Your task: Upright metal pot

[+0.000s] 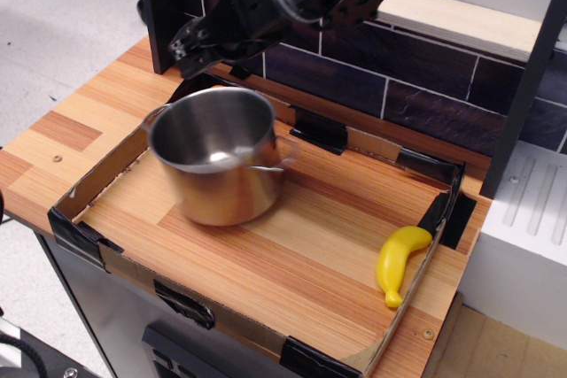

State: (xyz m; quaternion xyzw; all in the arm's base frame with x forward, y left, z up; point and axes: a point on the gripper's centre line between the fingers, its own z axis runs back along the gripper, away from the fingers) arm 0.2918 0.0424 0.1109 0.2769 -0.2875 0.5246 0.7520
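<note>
A: Item one?

B: Metal pot (217, 165). Shiny stainless steel, cylindrical, standing upright on its base with the open mouth facing up. Inside wall mirror-bright, a pale glint low on the near side. One thin wire loop handle shows at the rim on the right, another at the left edge.

A: Location?

B: Left part of the cardboard tray (89, 185), on the wooden tabletop (319, 245), close to the tray's back-left corner.

A: Item two?

B: Gripper (188, 49), black, on a dark arm reaching in from the top. It hangs above and just behind the pot's far rim, apart from it. Whether its fingers are spread or closed, I cannot tell; they blur into the dark panel behind.

A: Others?

B: Yellow toy banana (397, 259), lying against the tray's right wall, well apart from the pot. Black tape (319, 133) patches on the tray's corners and back wall. Dark tiled backsplash (416, 86) behind.
</note>
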